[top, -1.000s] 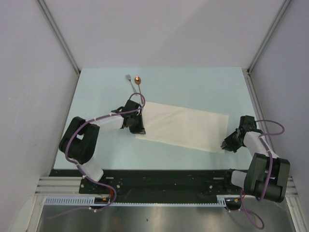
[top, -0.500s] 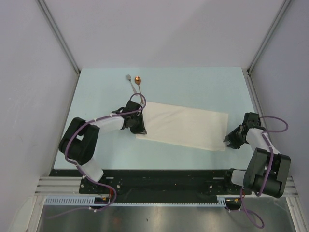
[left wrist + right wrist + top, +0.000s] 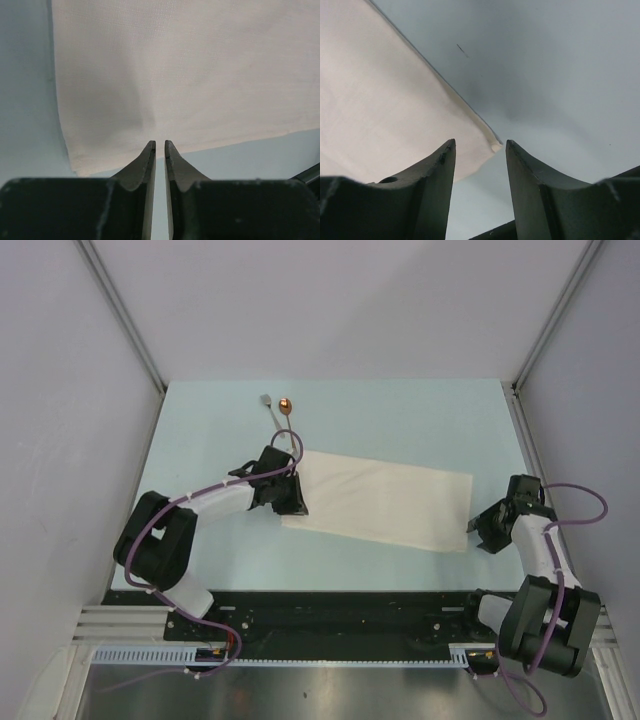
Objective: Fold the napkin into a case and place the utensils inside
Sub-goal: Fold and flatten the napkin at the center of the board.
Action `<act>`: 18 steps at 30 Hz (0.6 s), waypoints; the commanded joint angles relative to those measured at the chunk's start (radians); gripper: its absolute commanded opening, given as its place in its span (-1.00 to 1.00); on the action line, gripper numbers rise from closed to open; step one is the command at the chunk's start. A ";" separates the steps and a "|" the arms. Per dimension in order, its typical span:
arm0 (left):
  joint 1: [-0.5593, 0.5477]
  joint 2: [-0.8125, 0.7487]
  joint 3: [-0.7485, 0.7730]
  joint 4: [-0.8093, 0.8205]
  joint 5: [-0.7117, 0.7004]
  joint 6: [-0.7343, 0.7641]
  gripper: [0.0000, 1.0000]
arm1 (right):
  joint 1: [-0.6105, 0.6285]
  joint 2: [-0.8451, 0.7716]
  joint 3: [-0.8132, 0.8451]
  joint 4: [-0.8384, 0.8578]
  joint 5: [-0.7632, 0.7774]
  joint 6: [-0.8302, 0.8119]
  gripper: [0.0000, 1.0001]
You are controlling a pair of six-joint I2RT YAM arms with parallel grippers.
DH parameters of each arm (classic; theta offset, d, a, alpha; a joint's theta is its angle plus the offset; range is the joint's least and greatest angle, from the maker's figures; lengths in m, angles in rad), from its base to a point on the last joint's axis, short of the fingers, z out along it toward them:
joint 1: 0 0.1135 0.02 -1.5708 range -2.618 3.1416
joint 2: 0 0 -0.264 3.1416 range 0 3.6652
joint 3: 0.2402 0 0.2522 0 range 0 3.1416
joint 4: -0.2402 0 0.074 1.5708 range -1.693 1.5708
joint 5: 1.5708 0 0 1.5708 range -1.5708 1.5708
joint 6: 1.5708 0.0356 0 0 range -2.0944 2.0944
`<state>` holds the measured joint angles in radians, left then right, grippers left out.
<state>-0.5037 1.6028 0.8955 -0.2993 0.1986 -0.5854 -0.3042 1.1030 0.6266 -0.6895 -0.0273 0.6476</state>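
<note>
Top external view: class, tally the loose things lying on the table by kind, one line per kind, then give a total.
Napkin: 1
Fork: 1
Spoon: 1
Total: 3

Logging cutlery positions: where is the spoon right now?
Top view: the spoon lies far back, left of centre on the table, just right of the fork, past the left end of the napkin.
</note>
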 commanded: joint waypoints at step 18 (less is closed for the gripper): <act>-0.007 -0.027 0.014 0.012 -0.011 -0.005 -0.66 | 0.063 0.132 -0.033 0.148 -0.091 0.057 -0.04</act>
<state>-0.5041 1.6024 0.8955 -0.2993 0.1944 -0.5858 -0.2466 1.2194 0.5854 -0.6071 -0.1005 0.6819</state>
